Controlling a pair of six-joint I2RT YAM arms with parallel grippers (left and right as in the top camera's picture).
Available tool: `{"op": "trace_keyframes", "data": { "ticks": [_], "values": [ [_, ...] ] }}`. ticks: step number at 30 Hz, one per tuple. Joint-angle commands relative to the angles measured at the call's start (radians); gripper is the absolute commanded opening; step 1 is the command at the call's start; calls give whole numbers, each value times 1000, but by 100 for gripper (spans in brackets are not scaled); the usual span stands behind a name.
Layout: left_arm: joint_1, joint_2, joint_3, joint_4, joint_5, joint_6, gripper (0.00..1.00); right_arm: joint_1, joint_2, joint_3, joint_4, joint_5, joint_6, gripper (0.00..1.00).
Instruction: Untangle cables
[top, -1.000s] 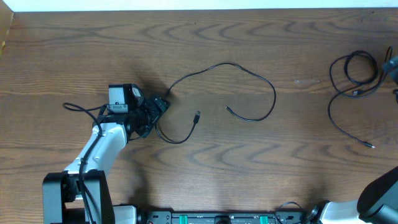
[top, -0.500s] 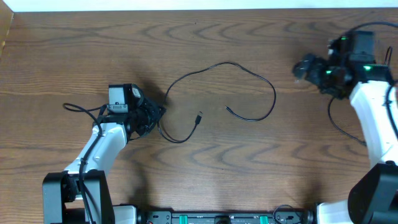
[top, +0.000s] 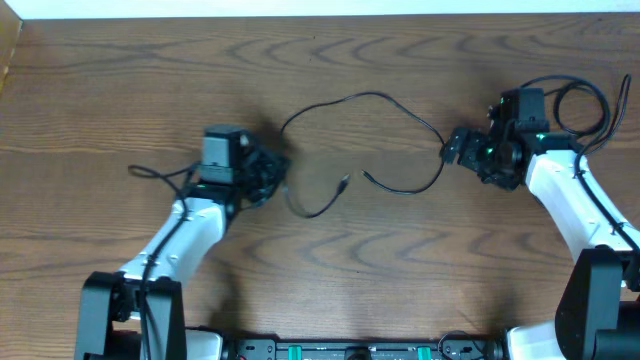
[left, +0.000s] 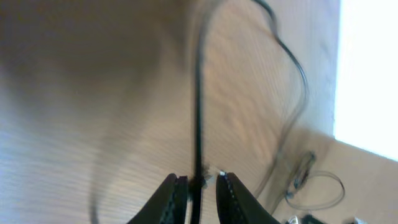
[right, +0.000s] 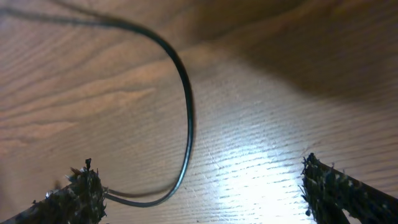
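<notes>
Pinching the black cable (right: 189, 112) between closed fingers, the left gripper (left: 200, 188) grips it left of centre on the table (top: 120, 80).
The right gripper (top: 455, 148) hangs spread wide over the cable's far bend, touching nothing.

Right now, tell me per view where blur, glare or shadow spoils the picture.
Left wrist: motion-blurred, the black cable and table smeared, with a blown-out white strip at the right edge. Right wrist: sharper, with glare on the table at lower centre and shadow at top right. Overhead: evenly lit and sharp except for the motion-blurred left arm and gripper.
</notes>
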Motion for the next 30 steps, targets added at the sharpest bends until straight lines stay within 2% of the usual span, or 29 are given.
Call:
{"op": "trace_keyframes", "data": {
  "ticks": [1, 5, 6, 9, 11, 14, 22, 24, 27, 30],
  "values": [
    [-108, -7, 7, 87, -66, -37, 27, 9, 9, -35, 23, 8, 51, 99],
    [-205, -7, 7, 106, -229, -37, 39, 10, 9, -62, 45, 9, 70, 99],
    [-228, -7, 7, 102, -262, -36, 44, 10, 9, -71, 59, 8, 71, 99],
    [-253, -7, 7, 98, -274, -33, 56, 10, 9, -92, 92, 9, 101, 97],
    [-257, -7, 7, 80, -275, -33, 73, 10, 9, -114, 121, 8, 144, 92],
    [-252, -7, 7, 49, -310, -32, 97, 14, 9, -139, 156, 8, 164, 91],
    [-182, -11, 7, 35, -342, 95, 100, 66, 9, -178, 207, 9, 167, 89],
    [-156, -23, 7, 35, -333, 106, 100, 77, 9, -178, 206, 23, 185, 83],
    [-119, -62, 7, 38, -274, 107, 100, 89, 9, -179, 181, 97, 304, 69],
    [-86, -124, 7, 38, -228, 168, 100, 99, 9, -179, 191, 123, 355, 64]
  ]
}}
